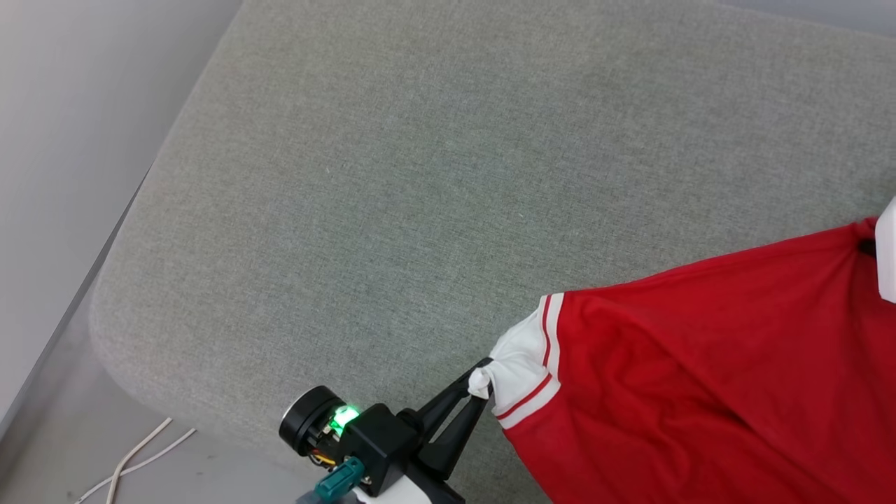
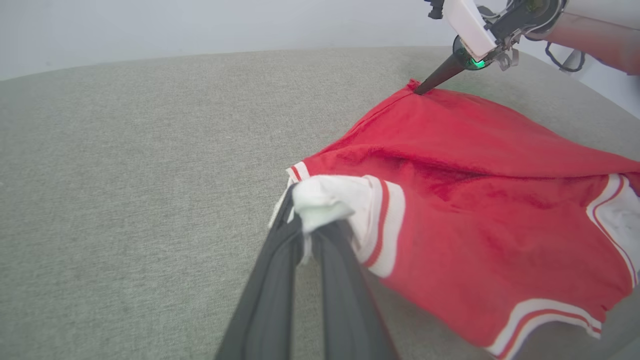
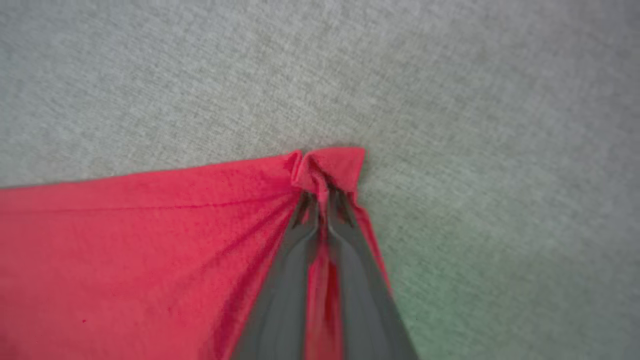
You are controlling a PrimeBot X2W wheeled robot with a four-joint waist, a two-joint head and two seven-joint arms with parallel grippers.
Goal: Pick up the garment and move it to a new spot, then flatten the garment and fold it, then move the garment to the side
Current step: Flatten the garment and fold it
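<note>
Presently, both pincers are closed on the garment (image 1: 700, 364), which lies stretched between them low over the grey cushion (image 1: 420, 175); whether its middle rests on the cushion I cannot tell. My left pincer (image 1: 483, 381) has its two dark fingers pinched together on a bunched tip of the white sleeve (image 1: 521, 360), just outside the red-and-white striped trim. My right pincer (image 3: 322, 192) is clamped, fingers nearly meeting, on a puckered red corner at the opposite end; the left wrist view shows that corner drawn to a point under its tip.

Handling, as I judge it: the cloth is light, thin and wholly limp, so it keeps no shape of its own and will sag or fold wherever it is unsupported. Creases radiate from each pinch, which suggests the knit gives a little under pull. It should not be fragile, but so small a pinch of thin fabric may slip free if tugged sharply.

Where to hold: corners, hems and sleeve ends, taken in pairs, since tension between two such points spreads the panel flat; a grip in the middle would only gather it.

White cables (image 1: 140, 455) lie on the floor beside the cushion, well apart from the work.
</note>
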